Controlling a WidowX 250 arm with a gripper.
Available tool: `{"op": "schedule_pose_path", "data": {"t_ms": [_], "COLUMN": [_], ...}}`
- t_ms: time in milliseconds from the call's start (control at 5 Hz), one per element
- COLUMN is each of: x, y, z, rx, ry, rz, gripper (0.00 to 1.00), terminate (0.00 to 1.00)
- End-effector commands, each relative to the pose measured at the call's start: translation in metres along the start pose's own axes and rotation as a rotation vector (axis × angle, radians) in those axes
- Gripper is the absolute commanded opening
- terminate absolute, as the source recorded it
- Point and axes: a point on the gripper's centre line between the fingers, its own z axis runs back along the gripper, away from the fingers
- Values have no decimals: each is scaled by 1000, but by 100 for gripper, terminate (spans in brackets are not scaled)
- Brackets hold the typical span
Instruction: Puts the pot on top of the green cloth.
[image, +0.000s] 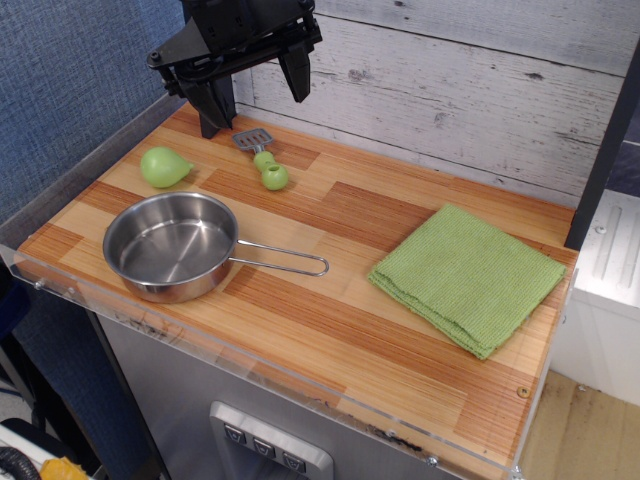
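The pot (170, 246) is a shallow shiny steel pan at the front left of the wooden table, its wire-loop handle (283, 260) pointing right. The green cloth (466, 276) lies flat and folded at the right side, apart from the pot. My gripper (255, 95) hangs at the back left above the table, its two black fingers spread open and empty, well behind the pot and above the spatula.
A small green-handled spatula (263, 160) lies under the gripper. A green pear-shaped toy (164, 167) sits at the left, behind the pot. The wooden table (330, 330) has a clear rim at its front edge; a plank wall (470, 90) stands behind.
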Motion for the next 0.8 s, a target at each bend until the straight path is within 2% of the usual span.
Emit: {"op": "schedule_pose_path", "data": {"t_ms": [0,200,400,600], "x": [0,-2,-11,-28], "y": [0,2,8,21], "z": [0,-18,-32,-49], "rx": [0,35,61,113], "ry": [0,-3,19,52], "rz": [0,58,123,203], "gripper": [100,100,100,100], "terminate": [0,0,0,0]}}
